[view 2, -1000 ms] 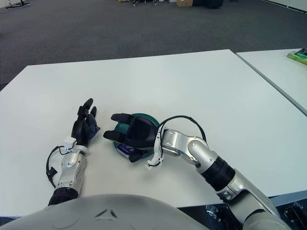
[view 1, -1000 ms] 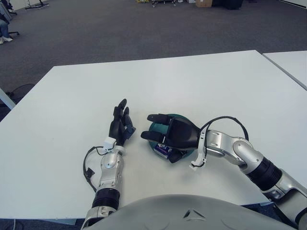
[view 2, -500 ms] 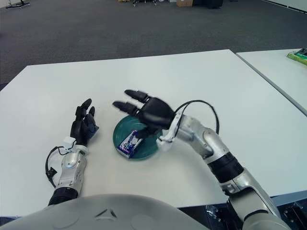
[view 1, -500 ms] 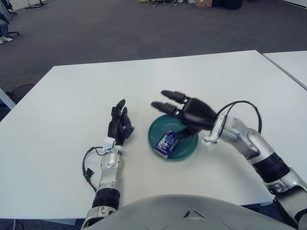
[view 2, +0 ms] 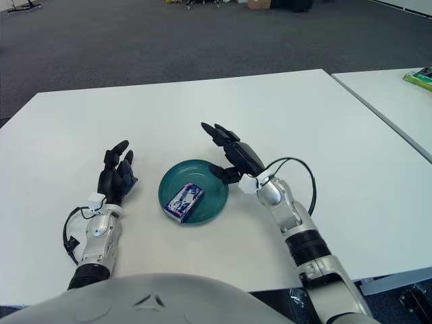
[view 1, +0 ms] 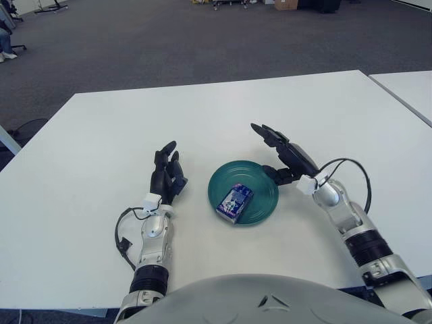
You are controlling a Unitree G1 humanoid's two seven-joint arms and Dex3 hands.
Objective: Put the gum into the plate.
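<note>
While the blue-and-white gum (view 1: 235, 202) pack lies in the green plate (view 1: 264, 206), apparently flat, the right robot hand (view 1: 283, 156) hovers spread and empty.

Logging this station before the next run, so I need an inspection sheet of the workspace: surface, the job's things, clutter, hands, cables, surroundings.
Surface: white table, with a second white table beside it on the right.
Job's things: gum, a blue pack, lies inside the green plate.
Clutter: nothing seen on the main table; a green item sits on the second table.
Hands: right hand open, fingers spread, beside the plate's right rim and holding nothing; left hand open, showing left of the plate.
Cables: black cable loops at the right wrist; another at the left forearm.
Surroundings: grey carpet floor; furniture along the far edge, too distant to identify.
</note>
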